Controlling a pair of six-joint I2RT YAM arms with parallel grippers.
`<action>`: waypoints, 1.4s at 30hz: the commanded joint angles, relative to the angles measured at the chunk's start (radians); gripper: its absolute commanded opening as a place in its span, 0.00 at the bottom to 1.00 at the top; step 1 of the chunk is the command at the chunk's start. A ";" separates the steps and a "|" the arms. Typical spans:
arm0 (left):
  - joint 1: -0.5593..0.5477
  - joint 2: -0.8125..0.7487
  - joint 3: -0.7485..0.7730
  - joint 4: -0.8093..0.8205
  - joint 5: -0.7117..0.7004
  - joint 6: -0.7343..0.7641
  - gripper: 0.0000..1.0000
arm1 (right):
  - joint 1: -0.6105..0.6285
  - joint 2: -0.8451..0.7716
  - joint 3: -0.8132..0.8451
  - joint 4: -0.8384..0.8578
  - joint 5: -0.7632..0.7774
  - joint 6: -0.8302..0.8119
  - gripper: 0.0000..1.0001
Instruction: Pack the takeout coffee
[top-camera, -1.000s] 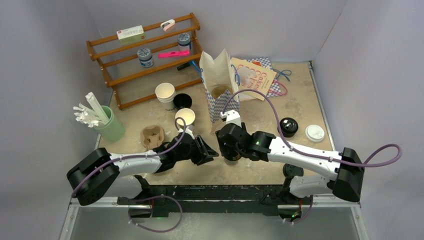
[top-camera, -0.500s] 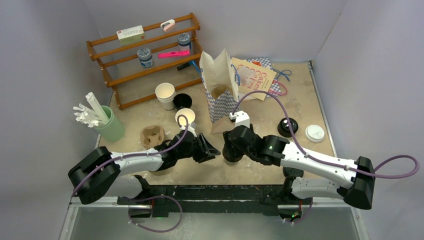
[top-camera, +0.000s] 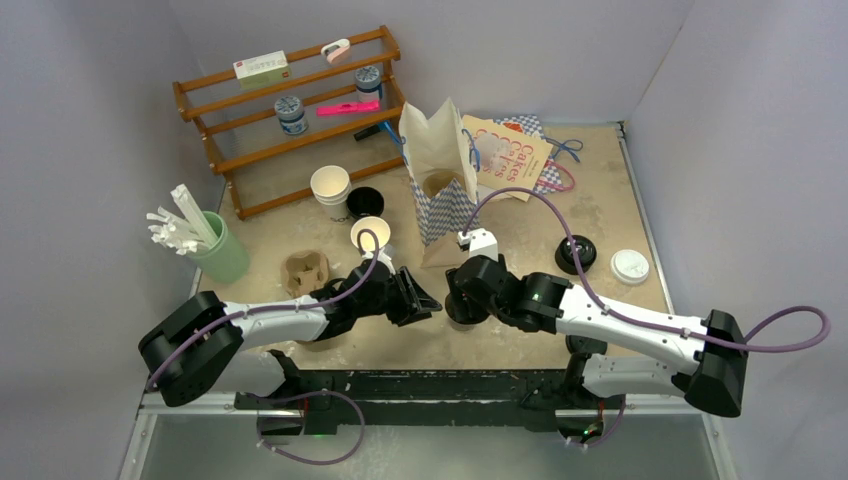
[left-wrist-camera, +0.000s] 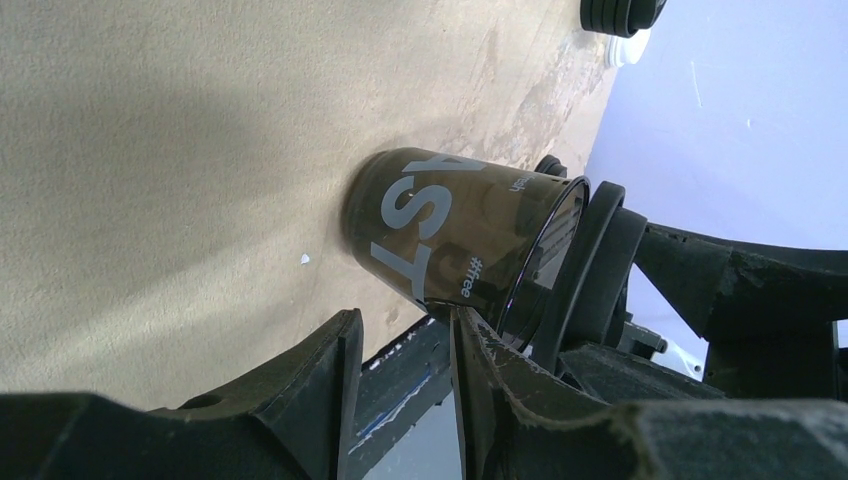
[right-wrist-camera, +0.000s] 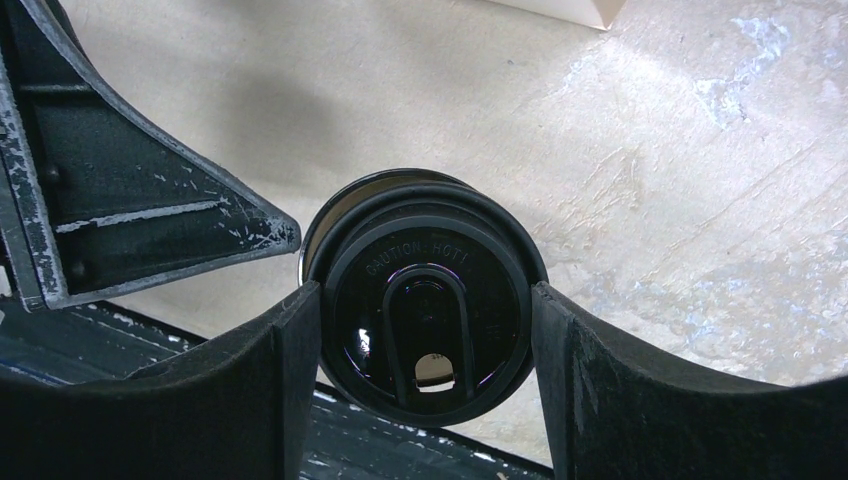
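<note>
Your right gripper (right-wrist-camera: 422, 296) pinches the black lid (right-wrist-camera: 430, 250) by its rim, tilted at the mouth of the black cup (left-wrist-camera: 440, 225). The cup stands on the table (top-camera: 600, 200) at 6 o'clock from the paper bag (top-camera: 440, 175). Your left gripper (left-wrist-camera: 405, 325) sits spread and empty at the cup's 9 o'clock.

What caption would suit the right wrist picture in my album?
Right gripper pinches the lid, slightly off-centre above the cup.
</note>
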 joint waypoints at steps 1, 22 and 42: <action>0.004 0.007 0.035 0.016 0.023 0.032 0.39 | 0.004 0.010 -0.008 0.003 -0.003 0.022 0.52; 0.004 0.078 0.072 0.048 0.097 0.065 0.38 | 0.004 0.044 -0.024 0.056 0.002 -0.002 0.52; 0.004 0.108 0.106 0.044 0.131 0.066 0.38 | 0.065 -0.005 -0.140 0.086 0.061 0.075 0.52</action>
